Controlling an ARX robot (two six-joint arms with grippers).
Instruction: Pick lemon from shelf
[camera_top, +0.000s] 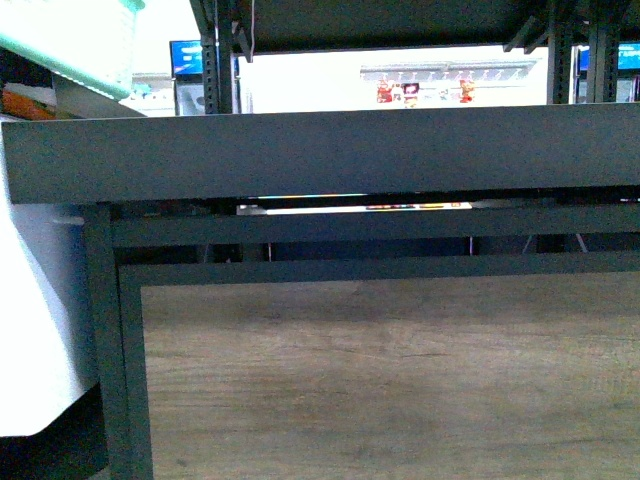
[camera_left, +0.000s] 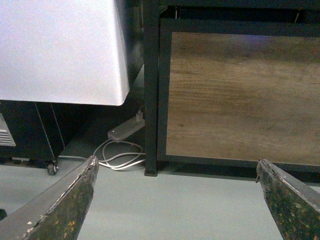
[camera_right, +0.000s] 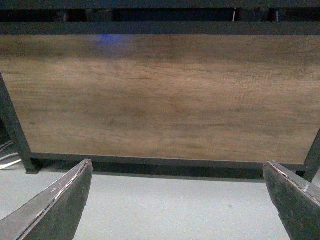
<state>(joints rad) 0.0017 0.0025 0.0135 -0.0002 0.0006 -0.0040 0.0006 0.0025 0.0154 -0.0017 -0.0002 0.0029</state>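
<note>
Found no lemon in any of the three views; cannot name the tier carrying it. Noted the shelf (camera_top: 320, 155) filling the front view, its dark tray edge at about camera height, so seen edge-on with the tray top hidden. Noted below that edge the brown wood-grain front panel (camera_top: 390, 370) set inside the black frame. Observed neither arm in the front view. Recorded the left fingers (camera_left: 62, 207) spread wide and holding nothing, aimed low at the frame post on the panel's edge, with the white-sided counter (camera_left: 60, 50) beside the shelf and a power strip (camera_left: 125, 131) with coiled white cable (camera_left: 120, 159) on the grey floor (camera_left: 165, 210) near the post's foot. Recorded the right fingers (camera_right: 52, 207) likewise spread wide and empty, facing the panel squarely, low down and apart from it. Judged the task barely begun: nothing located, nothing approached, nothing gripped. Left to do, by this reading: raise a wrist above the tray edge, find the fruit on a tier, close on it, lift clear. Flagged the tray lip as a likely obstruction on the way up.
</note>
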